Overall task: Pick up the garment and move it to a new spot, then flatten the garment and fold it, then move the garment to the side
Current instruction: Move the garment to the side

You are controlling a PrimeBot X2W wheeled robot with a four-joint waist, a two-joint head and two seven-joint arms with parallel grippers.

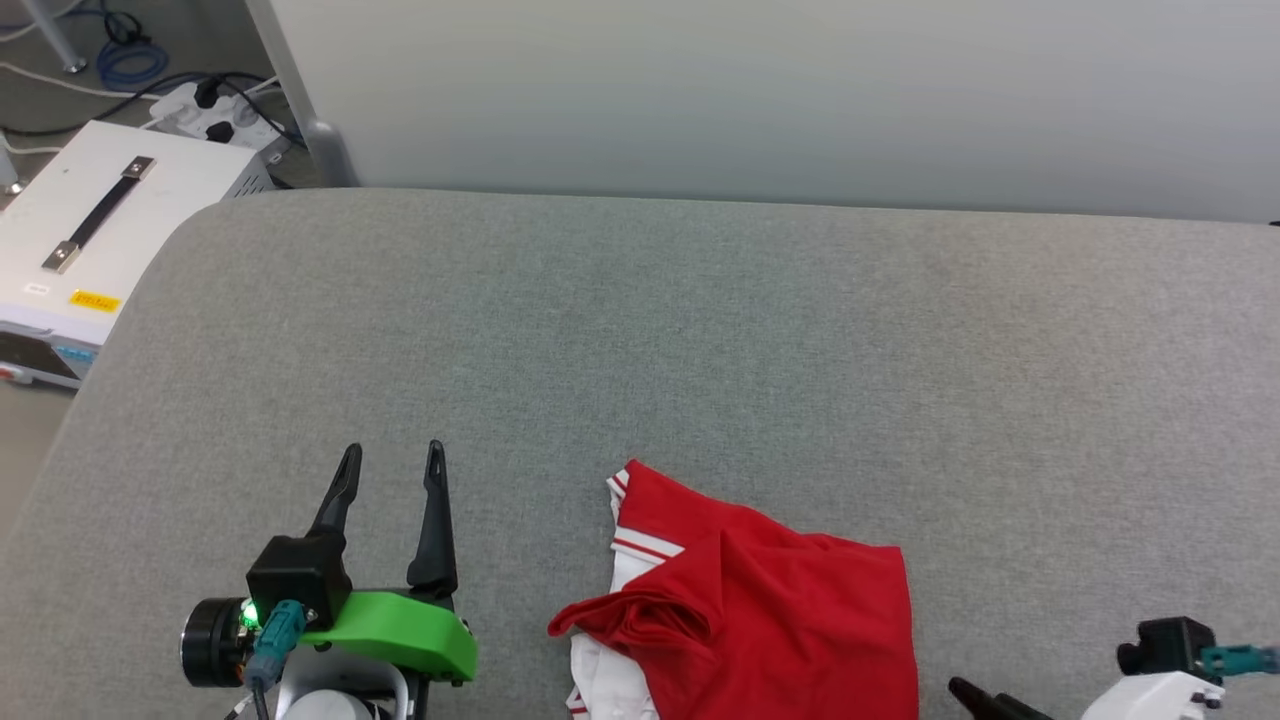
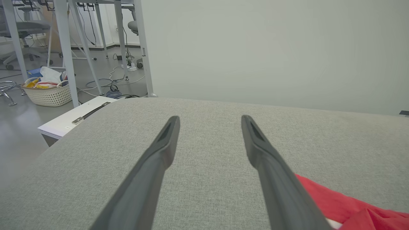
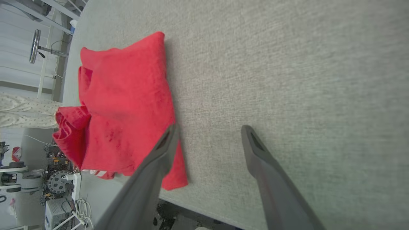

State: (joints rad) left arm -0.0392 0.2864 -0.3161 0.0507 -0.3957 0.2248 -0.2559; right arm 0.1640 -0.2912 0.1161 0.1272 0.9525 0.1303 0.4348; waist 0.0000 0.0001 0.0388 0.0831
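Note:
The garment (image 1: 770, 620), a red jersey with white striped trim, lies folded and a little rumpled on the grey table (image 1: 700, 330) near its front edge; it also shows in the left wrist view (image 2: 345, 204) and the right wrist view (image 3: 124, 105). My left gripper (image 1: 392, 462) stands open to the garment's left, clear of it, fingers pointing away from me, nothing between them (image 2: 210, 123). My right gripper (image 3: 207, 131) is open beside the garment's right edge, with its dark fingers (image 1: 985, 700) at the bottom right of the head view. Nothing is held.
A white equipment case (image 1: 100, 230) with a black handle stands off the table's left end, beside floor cables and a power strip (image 1: 215, 115). A pale wall panel (image 1: 780, 90) runs behind the table. A basket (image 2: 48, 91) sits on the floor far left.

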